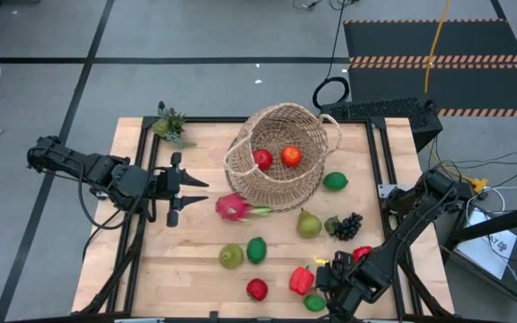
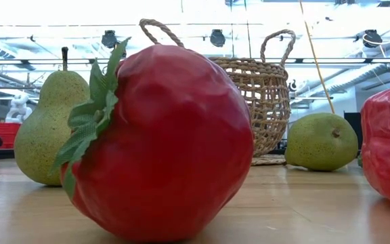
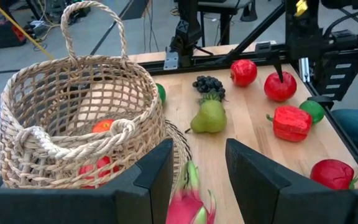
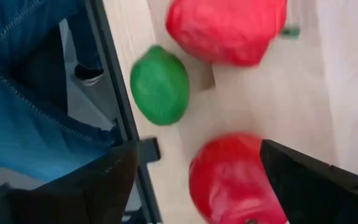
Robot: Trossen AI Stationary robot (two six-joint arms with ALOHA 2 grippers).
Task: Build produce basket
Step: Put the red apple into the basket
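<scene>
Straddling a red fruit (image 4: 238, 180) with spread fingers, the right gripper (image 1: 359, 269) at five o'clock should probably centre before closing. Left gripper (image 1: 187, 190), spread, faces the dragonfruit (image 1: 234, 208) beside the upright basket (image 1: 303, 121) at twelve.

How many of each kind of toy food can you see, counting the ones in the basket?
Red round fruits: 5, two in the basket
Red pepper: 1
Limes: 3
Pears: 2
Dragonfruit: 1
Grape bunch: 1
Total: 13

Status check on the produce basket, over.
Left gripper open, facing dragonfruit. Right gripper open over red fruit. Basket upright, holding two fruits.
</scene>
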